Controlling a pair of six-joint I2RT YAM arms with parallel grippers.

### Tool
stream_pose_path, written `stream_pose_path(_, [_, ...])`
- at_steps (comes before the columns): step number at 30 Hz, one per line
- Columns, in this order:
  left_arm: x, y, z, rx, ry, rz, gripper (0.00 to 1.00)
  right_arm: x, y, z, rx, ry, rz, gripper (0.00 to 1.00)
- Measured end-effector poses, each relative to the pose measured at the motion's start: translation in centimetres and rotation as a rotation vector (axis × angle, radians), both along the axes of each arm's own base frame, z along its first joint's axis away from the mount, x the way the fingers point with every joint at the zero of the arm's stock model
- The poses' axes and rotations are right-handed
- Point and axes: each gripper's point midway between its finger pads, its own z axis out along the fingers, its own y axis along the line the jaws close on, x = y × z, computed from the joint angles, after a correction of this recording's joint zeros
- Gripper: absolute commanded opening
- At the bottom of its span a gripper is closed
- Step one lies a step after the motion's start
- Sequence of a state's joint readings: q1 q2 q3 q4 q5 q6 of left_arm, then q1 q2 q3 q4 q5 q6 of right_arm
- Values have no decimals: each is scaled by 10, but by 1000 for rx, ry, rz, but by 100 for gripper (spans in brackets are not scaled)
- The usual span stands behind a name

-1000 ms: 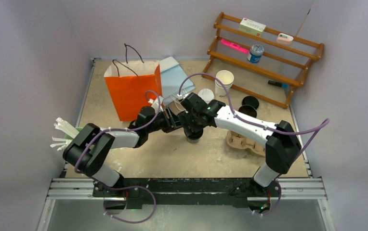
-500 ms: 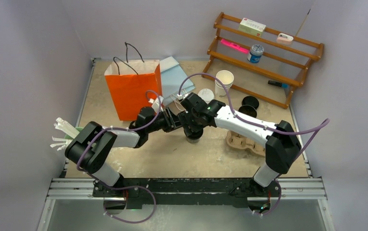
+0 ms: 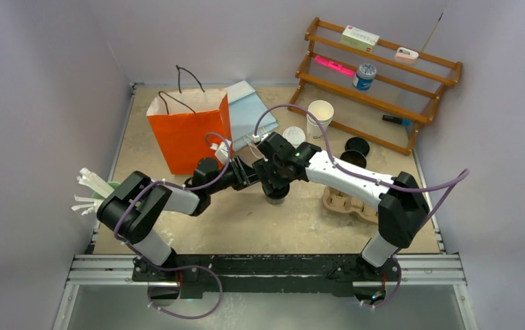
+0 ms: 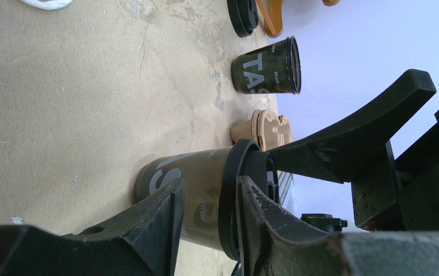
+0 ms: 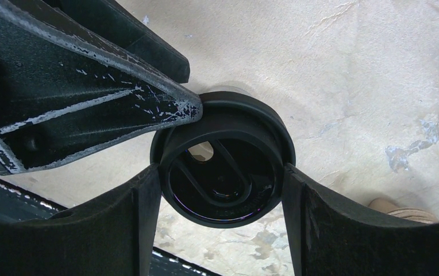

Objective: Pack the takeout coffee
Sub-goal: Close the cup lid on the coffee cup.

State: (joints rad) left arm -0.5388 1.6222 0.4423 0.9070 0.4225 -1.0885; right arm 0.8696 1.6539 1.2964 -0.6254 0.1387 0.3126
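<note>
A black takeout cup (image 4: 197, 192) with white print stands on the table, a black lid (image 5: 223, 172) on top. My right gripper (image 5: 223, 171) comes from above and is shut on the lid, one finger against each side. My left gripper (image 4: 208, 183) reaches in from the side with its jaws partly apart. The cup wall and lid rim show in its gap, and one fingertip (image 5: 191, 110) touches the lid's rim. In the top view both grippers meet over this cup (image 3: 275, 197). A second black cup (image 4: 266, 72) stands open farther off.
A brown pulp carrier (image 3: 345, 201) sits right of the cup, with black lids (image 3: 357, 145) behind it. An orange paper bag (image 3: 190, 130) stands open at the back left. White cups (image 3: 319, 115), a white lid (image 3: 293, 135) and a wooden rack (image 3: 383, 82) are at the back right.
The left gripper's jaws have narrowed a little and its arm has shifted slightly right. The right gripper and the cup have not moved.
</note>
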Motion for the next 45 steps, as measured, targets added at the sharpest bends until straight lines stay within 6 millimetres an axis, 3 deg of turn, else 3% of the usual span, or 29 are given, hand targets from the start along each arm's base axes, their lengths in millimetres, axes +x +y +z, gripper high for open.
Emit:
stream_pose_path(29, [4, 2, -11, 150, 96, -2, 38, 4, 0, 0, 10, -11, -7, 47])
stream_pose_path(45, [4, 2, 3, 279, 16, 25, 41, 0, -1, -1, 19, -22, 3, 46])
